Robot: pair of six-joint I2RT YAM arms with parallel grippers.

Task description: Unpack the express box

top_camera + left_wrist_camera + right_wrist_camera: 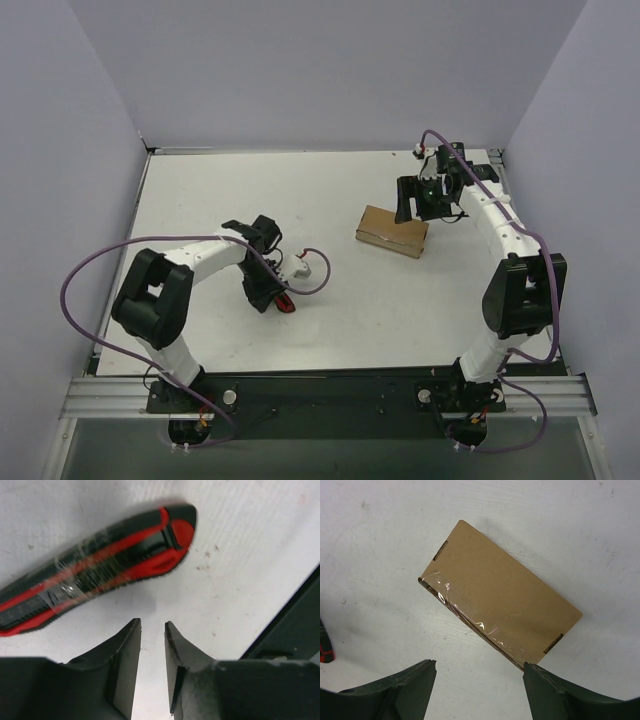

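Small, flat, rectangular express box (392, 231) of plain tan cardboard, closed, with flaps folded shut. Lying on a broad face on the white desk (200, 200), in the right half and toward the far side, long sides at a slant to the desk's edges. Shiny, wrinkled clear tape (470, 622) along one long edge, over the seam. Small dark slots midway along the two short edges of the top face. Corners crisp, sides undented.
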